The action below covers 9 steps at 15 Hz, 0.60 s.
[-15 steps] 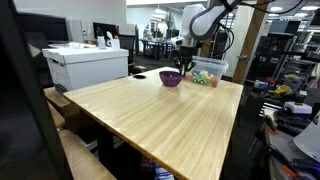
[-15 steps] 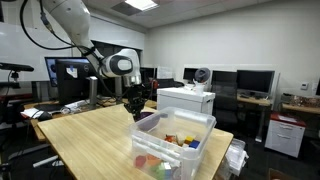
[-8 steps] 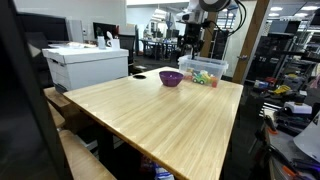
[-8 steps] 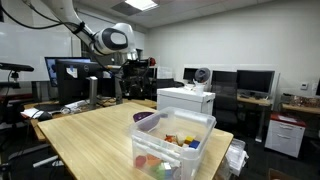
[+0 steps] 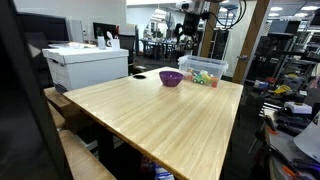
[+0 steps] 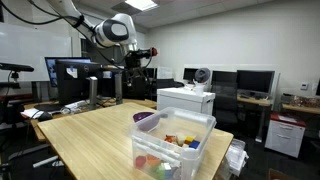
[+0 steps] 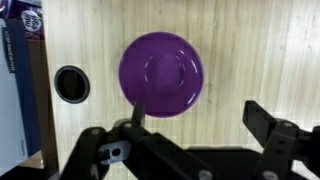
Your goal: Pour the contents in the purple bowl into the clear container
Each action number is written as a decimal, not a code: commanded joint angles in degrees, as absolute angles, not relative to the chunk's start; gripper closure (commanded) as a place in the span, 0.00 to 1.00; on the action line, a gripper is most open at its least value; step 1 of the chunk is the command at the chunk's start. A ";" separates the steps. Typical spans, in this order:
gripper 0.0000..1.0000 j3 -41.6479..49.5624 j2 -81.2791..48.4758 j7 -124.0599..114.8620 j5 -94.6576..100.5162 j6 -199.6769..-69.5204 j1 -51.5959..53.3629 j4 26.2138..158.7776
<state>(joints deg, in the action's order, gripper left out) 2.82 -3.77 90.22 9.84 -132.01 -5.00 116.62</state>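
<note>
The purple bowl [image 5: 171, 78] stands upright on the wooden table, right beside the clear container [image 5: 208, 70]. In the wrist view the purple bowl [image 7: 161, 74] lies straight below and its inside looks bare. Small colourful pieces [image 6: 178, 141] lie inside the clear container [image 6: 172, 128]; the purple bowl [image 6: 145, 118] peeks out behind it. My gripper [image 7: 200, 118] hangs high above the bowl, open, with nothing between its fingers [image 7: 266, 121]. In an exterior view the gripper [image 5: 187, 28] is well clear of the table.
A big white box [image 5: 85, 64] sits at the table's far side, also seen as the white box [image 6: 185, 100] behind the container. A round black hole [image 7: 72, 84] is set in the tabletop next to the bowl. Office desks and monitors fill the background.
The gripper has opened, let go of the bowl and risen straight up. The bowl stays on the table beside the container.
</note>
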 commanded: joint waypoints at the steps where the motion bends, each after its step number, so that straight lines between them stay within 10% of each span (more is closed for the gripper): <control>1: 0.00 3.13 -0.76 89.83 9.19 -129.22 -4.93 113.40; 9: 0.00 7.55 -3.76 81.47 8.97 -125.67 -7.58 105.21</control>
<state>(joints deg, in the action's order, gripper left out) 6.34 -1.76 84.40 9.75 -127.10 -5.93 107.71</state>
